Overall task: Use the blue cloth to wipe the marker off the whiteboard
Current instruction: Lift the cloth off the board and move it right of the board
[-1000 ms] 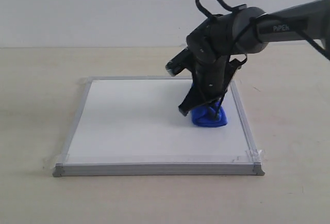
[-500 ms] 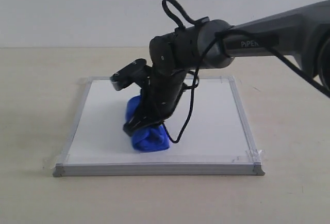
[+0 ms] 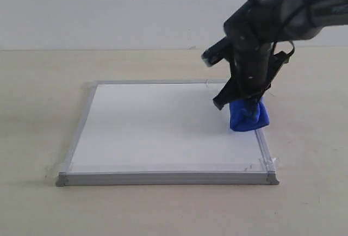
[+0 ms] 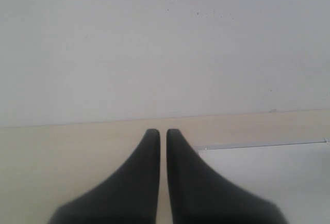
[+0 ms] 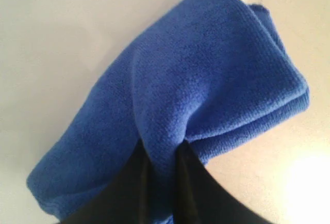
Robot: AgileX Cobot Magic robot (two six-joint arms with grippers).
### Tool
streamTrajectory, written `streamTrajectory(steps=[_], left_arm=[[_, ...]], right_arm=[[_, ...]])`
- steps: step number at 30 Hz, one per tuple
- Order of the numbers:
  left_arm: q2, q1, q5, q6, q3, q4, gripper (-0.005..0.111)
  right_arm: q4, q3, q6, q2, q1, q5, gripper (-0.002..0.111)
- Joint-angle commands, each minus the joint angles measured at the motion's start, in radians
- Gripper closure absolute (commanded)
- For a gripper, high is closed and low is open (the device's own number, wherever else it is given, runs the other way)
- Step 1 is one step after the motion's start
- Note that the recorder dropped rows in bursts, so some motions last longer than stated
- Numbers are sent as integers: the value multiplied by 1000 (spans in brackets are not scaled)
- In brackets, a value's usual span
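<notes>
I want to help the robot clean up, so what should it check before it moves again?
1. Blue cloth gripped by the right claw: ok, the fingers are closed on a fold.
2. Cloth pressing on the whiteboard: cannot tell; it sits over the board's right edge.
3. Board free of the marker line: cannot tell; no line shows on the white surface, but a faint one might not show.
4. Left claw out of the way: ok, shut and empty, over the table beside the board.
5. Board lying flat on the table: ok.
</notes>
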Motion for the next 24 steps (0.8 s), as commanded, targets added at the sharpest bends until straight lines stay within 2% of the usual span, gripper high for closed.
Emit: streamTrajectory(steps=[1,7,12,20,24], left_arm=[[1,-3,0,-1,-4,1,102],[1,-3,0,-1,-4,1,102],[1,-3,0,-1,-4,1,102],[1,-3,0,-1,-4,1,102],[1,-3,0,-1,-4,1,102]], right_arm=[[101,52,-119,-168,-77,-13,109],[219,87,-313,-317,-185,43,109],[313,92,-472,-352,-262,103,109],[397,241,-679,-333,-348,-58,109],[520,253,-817,-296,-363,-87,109]])
